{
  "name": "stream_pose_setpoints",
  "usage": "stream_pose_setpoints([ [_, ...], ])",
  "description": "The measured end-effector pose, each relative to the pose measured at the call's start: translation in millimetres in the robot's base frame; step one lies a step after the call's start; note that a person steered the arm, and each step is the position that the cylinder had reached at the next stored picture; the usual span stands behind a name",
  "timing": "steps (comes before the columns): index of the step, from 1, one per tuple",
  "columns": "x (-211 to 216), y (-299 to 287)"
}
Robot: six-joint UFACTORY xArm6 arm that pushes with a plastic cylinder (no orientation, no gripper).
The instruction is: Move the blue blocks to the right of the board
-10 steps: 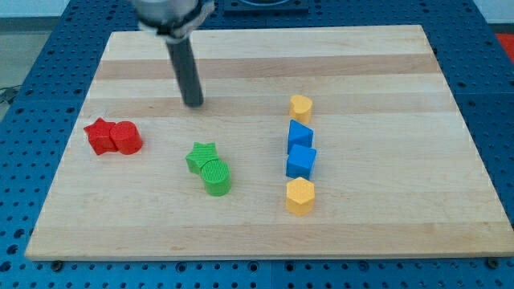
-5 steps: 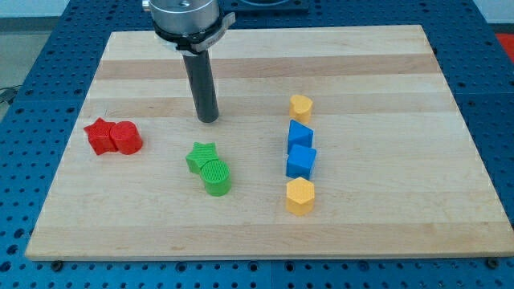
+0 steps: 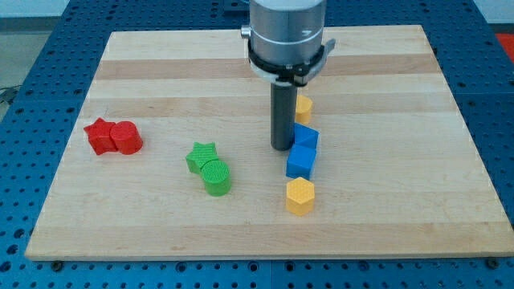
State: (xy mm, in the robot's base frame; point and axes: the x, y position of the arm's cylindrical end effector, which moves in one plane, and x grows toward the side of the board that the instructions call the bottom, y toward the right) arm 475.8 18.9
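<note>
One camera view covers the whole bench [image 3: 120,225], a pale wooden board on a blue perforated surface [image 3: 32,48].

Two blue blocks stand right of the board's centre, in a short column. The upper blue block [image 3: 306,137] is a triangular piece, tilted slightly; the lower blue block [image 3: 301,162] is cube-like and touches it from below. Both sit near the middle of the board's width, well apart from its right edge.

My tip [image 3: 281,148] is down on the board, just to the view's left of the upper blue block. The rod appears to touch that block's left face, though contact cannot be confirmed. The lower blue block lies just below and to the right of my tip.

No jaws are fitted; the arm ends in the plain rod, so nothing is gripped.

A small yellow block [image 3: 303,107] sits above the blue pair, partly hidden behind the rod. A yellow hexagonal block [image 3: 299,197] sits just below the lower blue block, with a narrow gap.

A green star block [image 3: 201,155] and a green cylinder [image 3: 216,177] touch each other at the view's lower centre-left. A red star-like block [image 3: 100,136] and a red cylinder [image 3: 126,138] touch at the view's left.
</note>
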Motion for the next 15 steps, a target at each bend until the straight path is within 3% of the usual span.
stream_pose_setpoints([
  [2, 7, 0],
  [4, 7, 50],
  [8, 9, 5],
  [9, 27, 30],
  [13, 30, 92],
  [15, 30, 14],
])
